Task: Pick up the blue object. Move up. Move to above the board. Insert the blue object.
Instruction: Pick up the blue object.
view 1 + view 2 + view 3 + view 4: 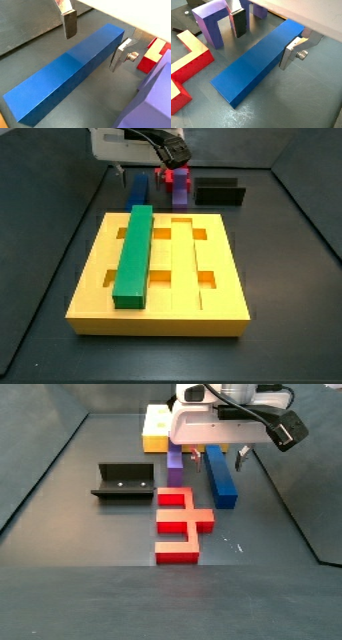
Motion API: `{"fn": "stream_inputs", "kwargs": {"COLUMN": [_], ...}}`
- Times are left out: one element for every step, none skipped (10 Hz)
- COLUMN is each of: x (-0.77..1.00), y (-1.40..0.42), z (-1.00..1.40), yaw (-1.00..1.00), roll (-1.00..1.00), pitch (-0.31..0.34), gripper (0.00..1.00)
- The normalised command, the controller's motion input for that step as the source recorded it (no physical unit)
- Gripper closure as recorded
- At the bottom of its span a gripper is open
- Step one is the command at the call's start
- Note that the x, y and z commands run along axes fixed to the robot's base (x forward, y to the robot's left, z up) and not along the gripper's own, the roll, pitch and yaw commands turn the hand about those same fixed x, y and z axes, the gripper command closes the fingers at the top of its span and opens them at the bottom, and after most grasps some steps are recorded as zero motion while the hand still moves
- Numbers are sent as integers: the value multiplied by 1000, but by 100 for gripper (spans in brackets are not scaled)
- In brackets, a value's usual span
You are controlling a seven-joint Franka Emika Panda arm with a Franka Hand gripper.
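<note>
While gripper [261,42] straddles blue object [261,62], fingers [69,24] spread, nothing grasped: step 1, pick-up; next, clamp bar, lift.

A green bar [136,256] lies in the slab's left groove; purple block [178,185], red piece [179,526] and fixture [124,481] rest on the worktop.
</note>
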Motion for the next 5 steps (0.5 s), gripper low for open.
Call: {"fn": "stream_inputs", "kwargs": {"x": [0, -189, -123, 0, 0], "y": [0, 83, 60, 0, 0], "z": [-337, -134, -86, -134, -171], "yaw": [-3, -63, -34, 0, 0], "roll": [-23, -34, -56, -37, -36], "pitch": [-164, -106, -116, -133, -141], "gripper": [0, 0, 0, 0, 0]}}
